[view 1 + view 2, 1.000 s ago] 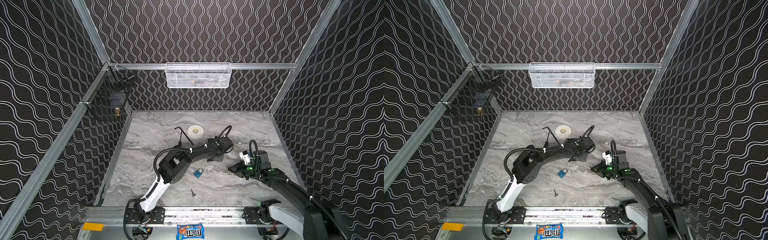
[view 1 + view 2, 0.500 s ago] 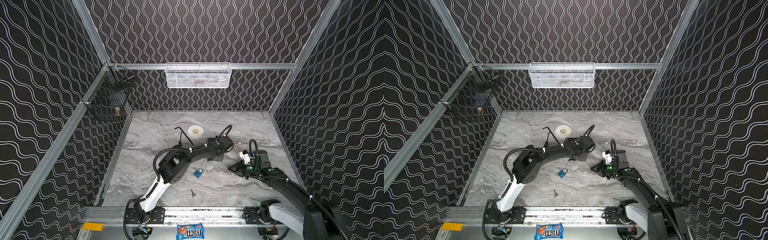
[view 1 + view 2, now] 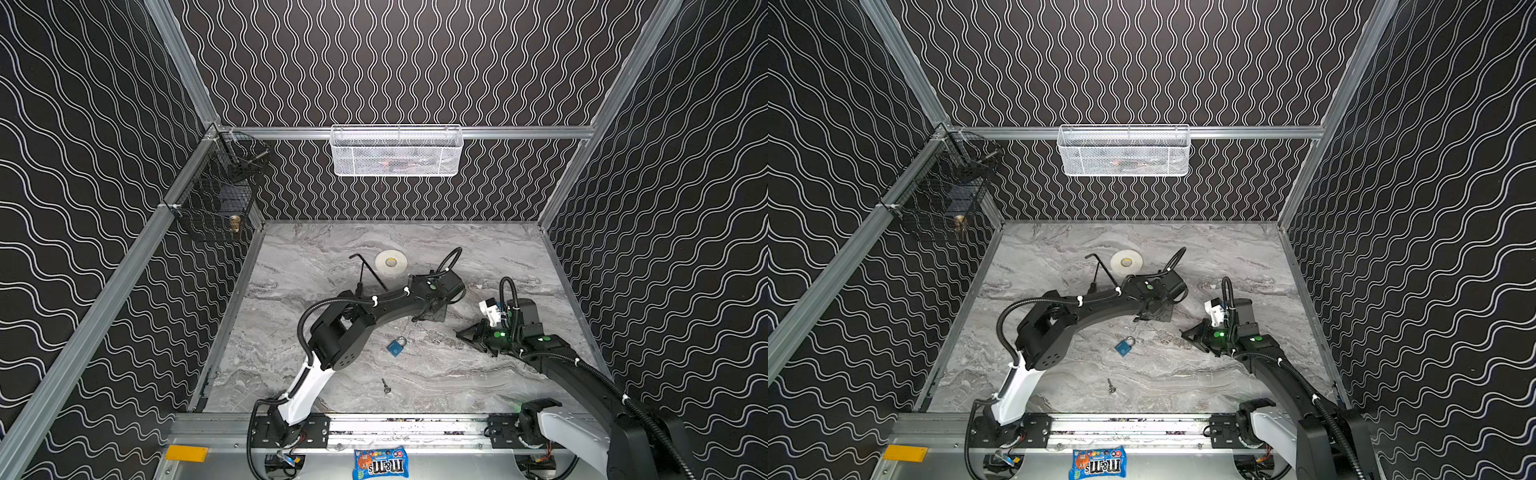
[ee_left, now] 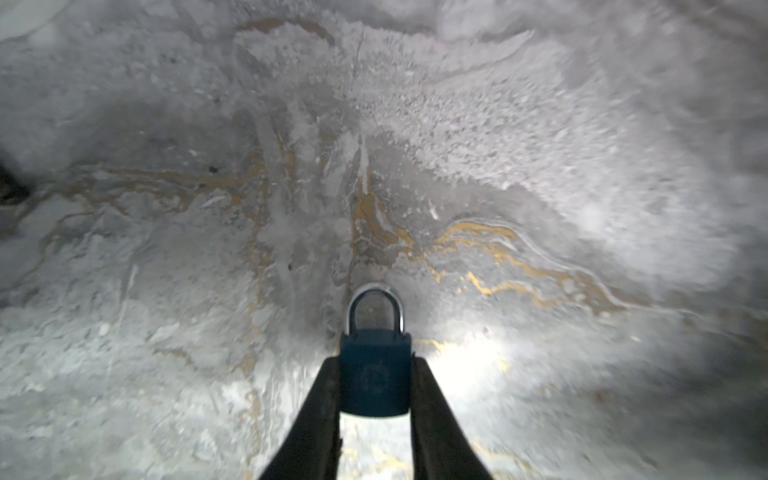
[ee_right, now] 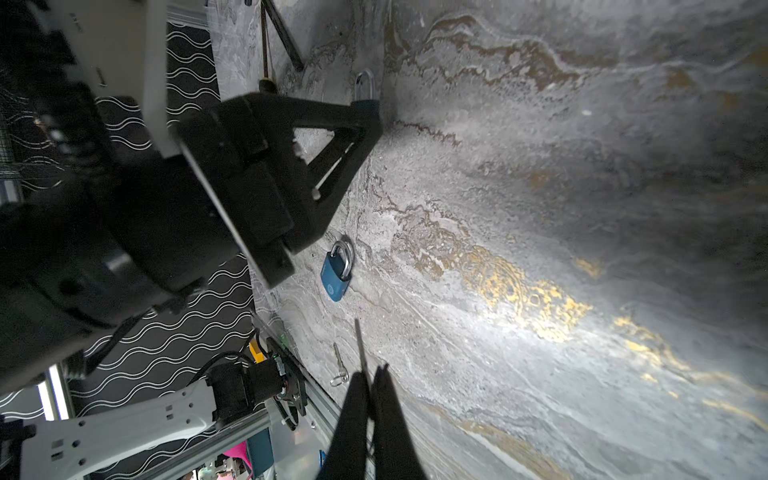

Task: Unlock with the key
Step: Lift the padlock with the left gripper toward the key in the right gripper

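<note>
Grey marbled worktop (image 3: 478,374) carried a loose key (image 3: 386,386) and a blue padlock (image 3: 395,347) lying flat, then the right hand (image 5: 371,374) pinched together on a thin metal strip (image 5: 359,345), then the left hand clamped around a second padlock.

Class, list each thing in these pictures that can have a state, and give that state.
Left claw: shut on the dark padlock.
Dark padlock: shackle closed, gripped by its sides.
Right claw: shut on what looks like a slim key.
Slim key: pinched, blade sticking out.
Blue padlock: shackle closed, lying free.
Loose key: lying untouched.
</note>
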`<state>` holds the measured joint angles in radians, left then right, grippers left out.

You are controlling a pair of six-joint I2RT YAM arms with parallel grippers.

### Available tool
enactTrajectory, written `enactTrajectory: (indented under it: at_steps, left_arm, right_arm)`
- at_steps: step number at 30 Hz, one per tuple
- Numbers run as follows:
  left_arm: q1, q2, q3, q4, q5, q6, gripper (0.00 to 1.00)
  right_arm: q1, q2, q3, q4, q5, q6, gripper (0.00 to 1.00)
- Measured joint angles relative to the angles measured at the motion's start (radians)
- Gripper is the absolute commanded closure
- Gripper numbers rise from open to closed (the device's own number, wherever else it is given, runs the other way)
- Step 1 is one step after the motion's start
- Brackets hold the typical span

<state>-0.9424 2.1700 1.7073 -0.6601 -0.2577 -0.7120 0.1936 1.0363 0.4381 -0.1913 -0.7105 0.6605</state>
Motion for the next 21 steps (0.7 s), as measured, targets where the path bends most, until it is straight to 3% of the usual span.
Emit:
enactTrajectory:
  at_steps: [11, 21]
  left_arm:
    - [0.012, -0.315, -0.27, 0.169, 0.008, -0.154, 0.88]
    - [0.012, -0.558, -0.456, 0.276, 0.003, -0.372, 0.94]
  right_arm:
    - [0.058, -0.062, 0.043, -0.01, 0.095, 0.004, 1.0]
    - [0.328, -0.085, 0.055, 0.128, 0.346, 0.111, 1.0]
